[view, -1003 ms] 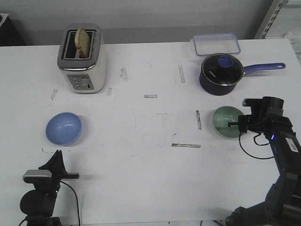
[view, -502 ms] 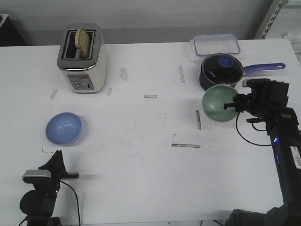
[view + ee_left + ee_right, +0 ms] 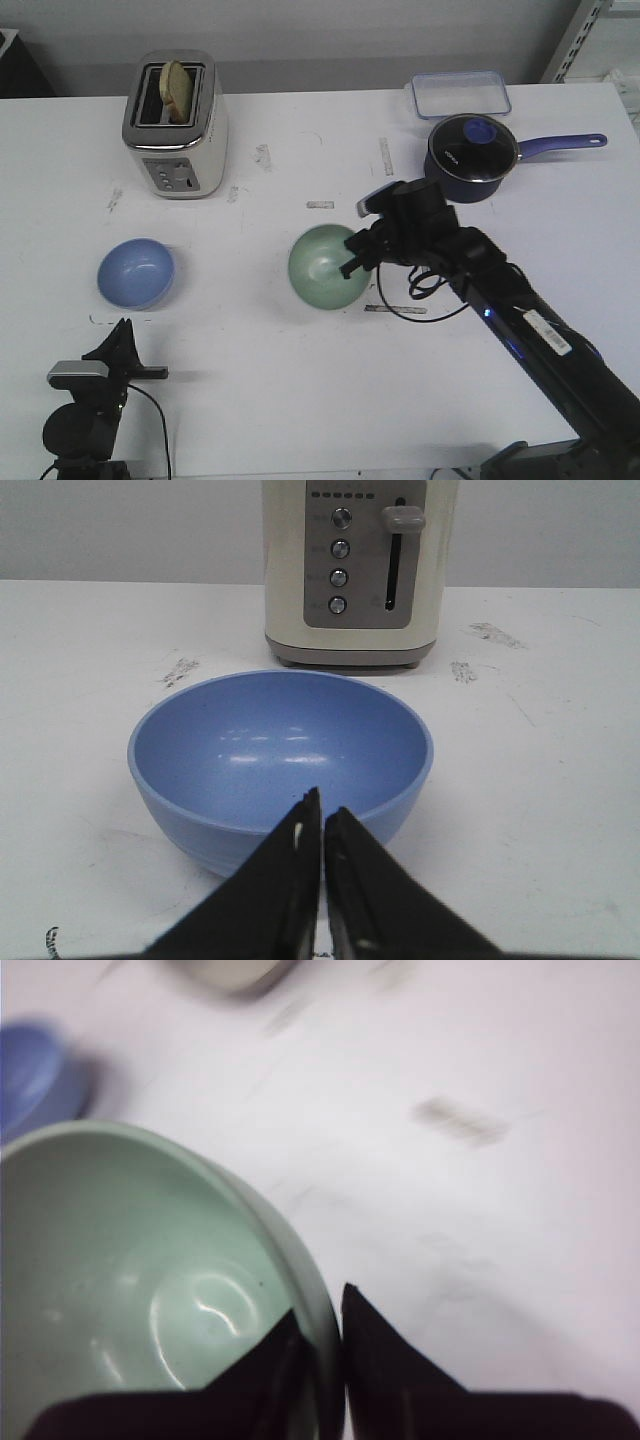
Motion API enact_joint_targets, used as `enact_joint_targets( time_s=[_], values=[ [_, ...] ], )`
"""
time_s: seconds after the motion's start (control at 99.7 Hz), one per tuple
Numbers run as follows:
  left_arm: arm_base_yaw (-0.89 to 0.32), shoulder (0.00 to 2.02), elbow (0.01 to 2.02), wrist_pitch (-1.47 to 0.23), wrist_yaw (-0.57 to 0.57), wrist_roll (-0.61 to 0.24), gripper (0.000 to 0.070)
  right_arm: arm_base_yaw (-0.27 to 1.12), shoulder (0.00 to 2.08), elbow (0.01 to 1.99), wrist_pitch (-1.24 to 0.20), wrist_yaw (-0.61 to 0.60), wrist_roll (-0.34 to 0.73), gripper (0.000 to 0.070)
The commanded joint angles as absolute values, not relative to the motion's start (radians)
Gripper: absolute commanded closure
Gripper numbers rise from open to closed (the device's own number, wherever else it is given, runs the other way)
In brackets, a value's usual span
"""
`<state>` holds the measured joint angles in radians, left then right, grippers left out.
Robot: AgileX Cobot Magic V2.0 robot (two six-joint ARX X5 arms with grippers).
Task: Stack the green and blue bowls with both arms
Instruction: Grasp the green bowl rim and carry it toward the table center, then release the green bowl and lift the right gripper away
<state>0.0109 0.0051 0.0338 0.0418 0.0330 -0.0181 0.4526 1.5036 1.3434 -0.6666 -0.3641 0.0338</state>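
Since your right gripper (image 3: 352,262) is clamped on the rim of the green bowl (image 3: 322,268), treat it as light, stiff and slippery, so keep pinching the rim. It hangs well right of the blue bowl (image 3: 136,272); the path between looks unobstructed. Your left gripper (image 3: 322,830) sits closed, empty, just beside the blue bowl.

Pale mint green bowl (image 3: 325,266), smooth, round, empty, tilted, rim pinched at its right edge, near table centre, periwinkle blue bowl (image 3: 136,272), equal size, upright, empty, resting on table, well apart, left side
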Motion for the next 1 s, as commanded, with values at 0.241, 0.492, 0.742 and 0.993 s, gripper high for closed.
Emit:
enact_joint_targets(
  time_s=[0.241, 0.492, 0.742, 0.993],
  values=[
    [0.014, 0.003, 0.012, 0.052, 0.037, -0.027, 0.0698, 0.583, 1.694, 1.354, -0.721, -0.359, -0.001, 0.0700],
    [0.014, 0.003, 0.012, 0.052, 0.037, -0.027, 0.0698, 0.613, 1.784, 1.354, -0.730, -0.321, -0.033, 0.0700],
    [0.014, 0.003, 0.012, 0.053, 0.037, -0.027, 0.0698, 0.614, 1.789, 1.354, -0.727, -0.271, -0.034, 0.0699],
    [0.014, 0.003, 0.012, 0.052, 0.037, -0.028, 0.0698, 0.617, 1.789, 1.354, -0.736, -0.294, -0.034, 0.0513]
  ],
)
